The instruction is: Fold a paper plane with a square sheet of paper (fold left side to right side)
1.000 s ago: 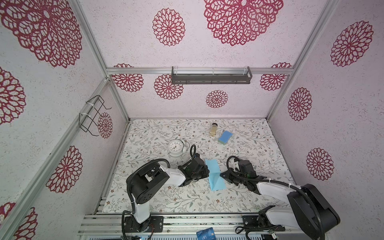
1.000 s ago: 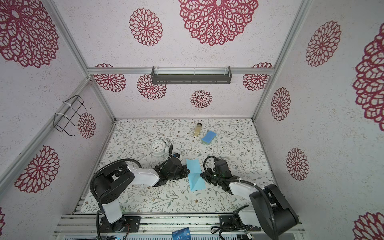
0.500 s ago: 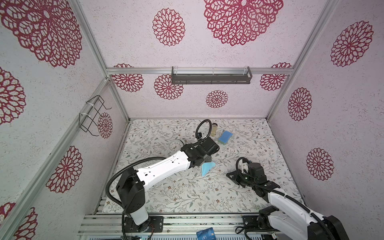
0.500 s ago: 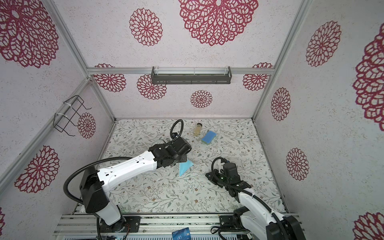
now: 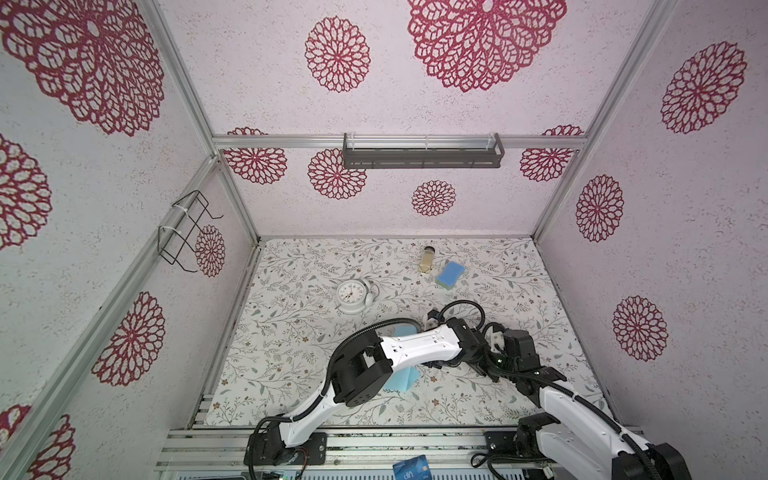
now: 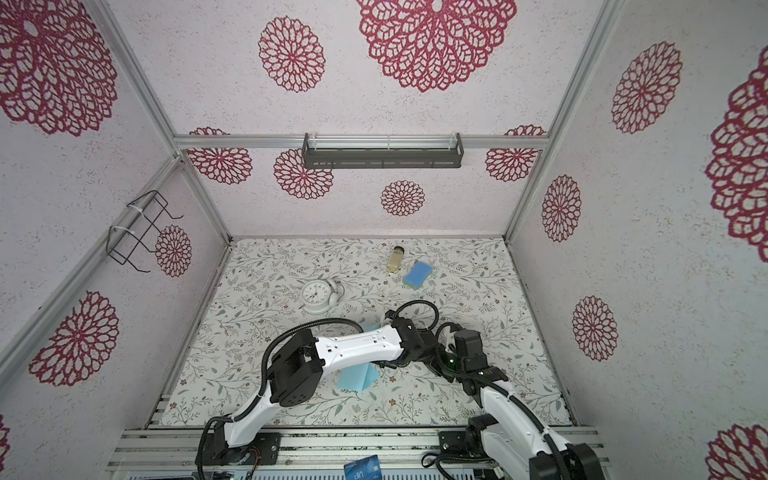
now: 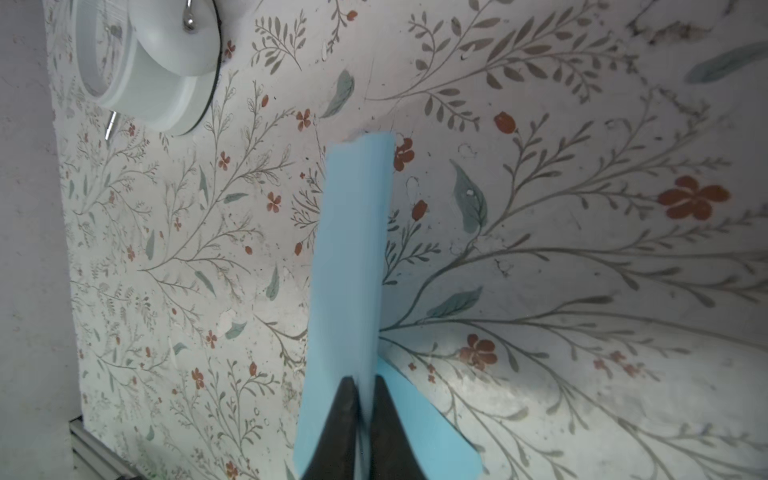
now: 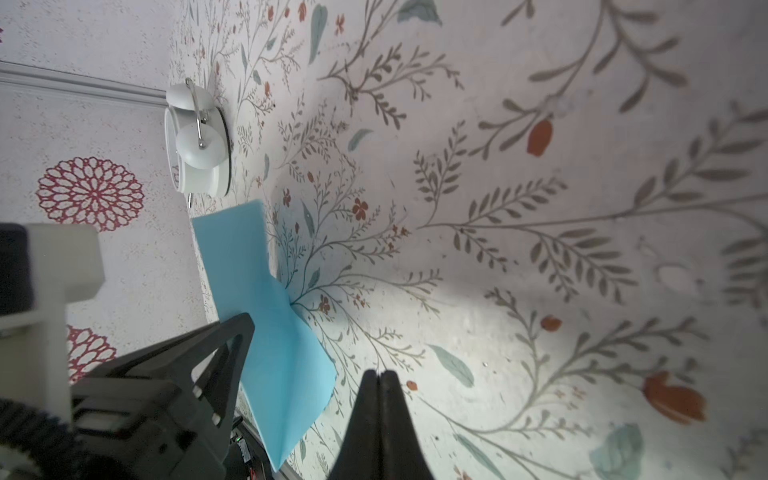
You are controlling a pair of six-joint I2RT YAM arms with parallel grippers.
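Observation:
The square sheet of paper is light blue and partly folded. It lies on the floral mat near the front, mostly under my left arm, which reaches across to the right. In the left wrist view a flap of the paper stands on edge in the narrow slit between the jaws of my left gripper, which are slightly parted. My right gripper is shut and empty, just beside the paper's edge. No paper plane is in view.
A white clock lies at the mat's middle left. A blue sponge and a small bottle sit at the back. A dark blue card rests on the front rail. The two wrists are close together at the right.
My left arm turned its gripper and raised it a little, staying near the middle of the mat with the paper. Its jaws have parted a little. The right gripper stayed shut.

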